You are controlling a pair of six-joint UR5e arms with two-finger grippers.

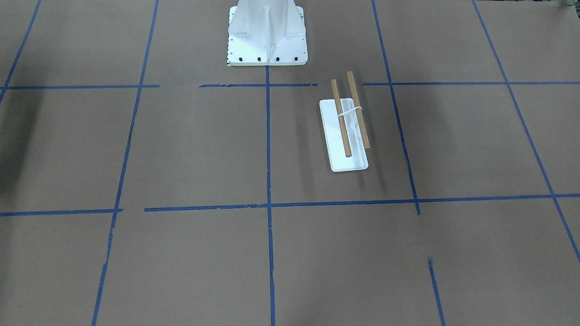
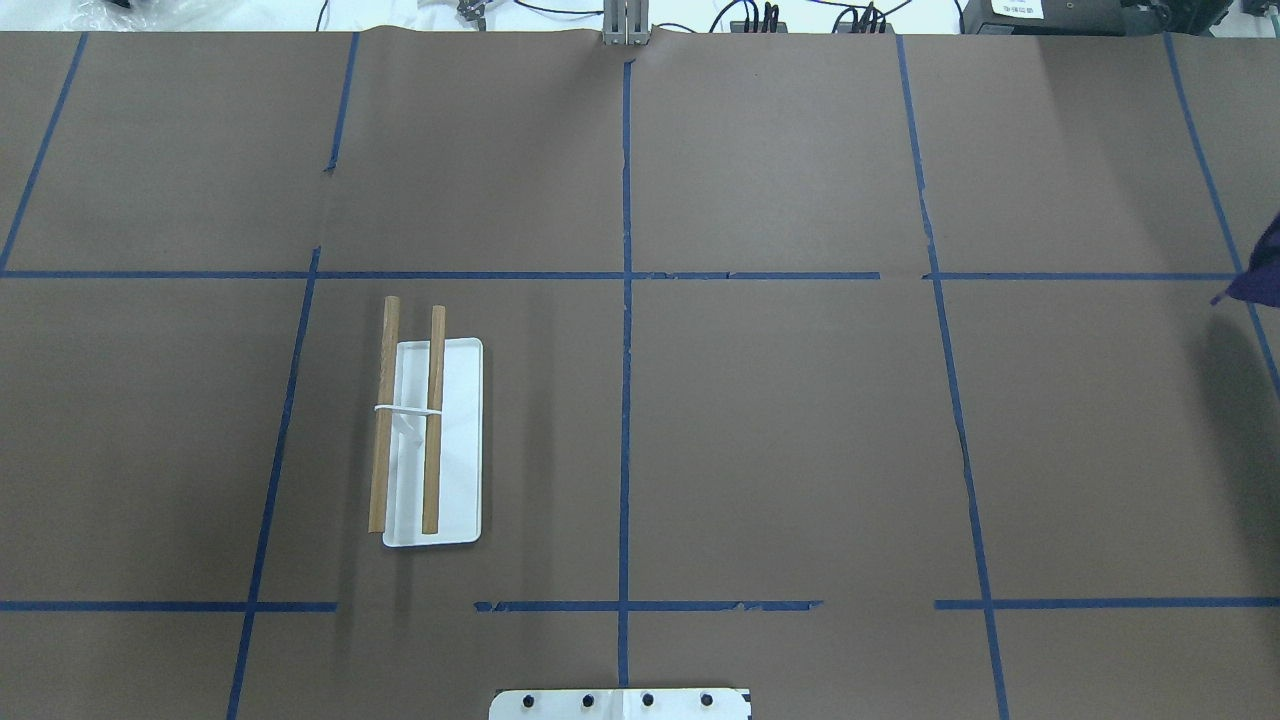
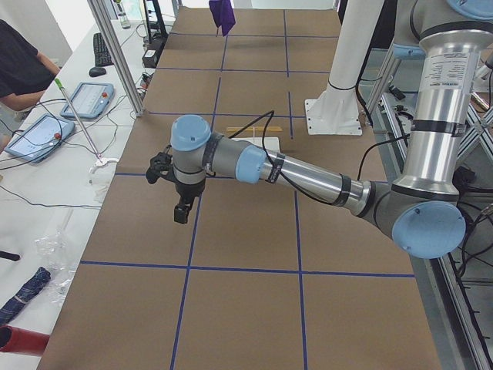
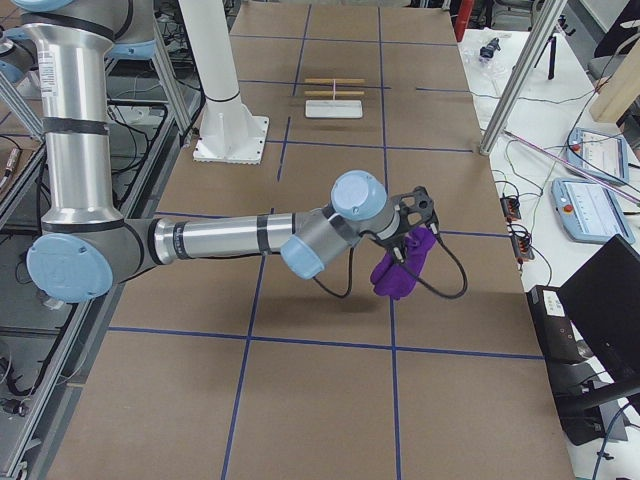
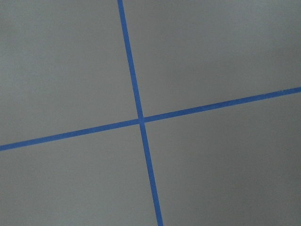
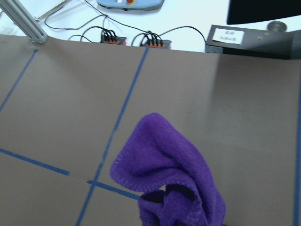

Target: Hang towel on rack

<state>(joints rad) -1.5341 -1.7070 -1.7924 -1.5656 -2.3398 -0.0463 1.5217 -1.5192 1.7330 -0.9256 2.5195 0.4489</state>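
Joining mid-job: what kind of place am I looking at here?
Likely a robotics lab cell: a table gridded with blue tape, a bolted white pedestal, and teach pendants on the side bench.

Table [image 2: 780, 450] is covered in brown paper with a blue tape grid [image 2: 626, 400] across it. Overhead view: white bolted pedestal [image 2: 680, 712] at the 6 o'clock edge, aluminium post [image 2: 625, 25] at 12, cable plugs [image 2: 760, 16] past the far edge around 1. Left side view: white bench [image 3: 46, 193] at 9 carrying two pendants [image 3: 87, 100], keyboard [image 3: 101, 48] at 11. Right side view: black screen [image 4: 605, 290] at 4. Light is even, shadows soft.
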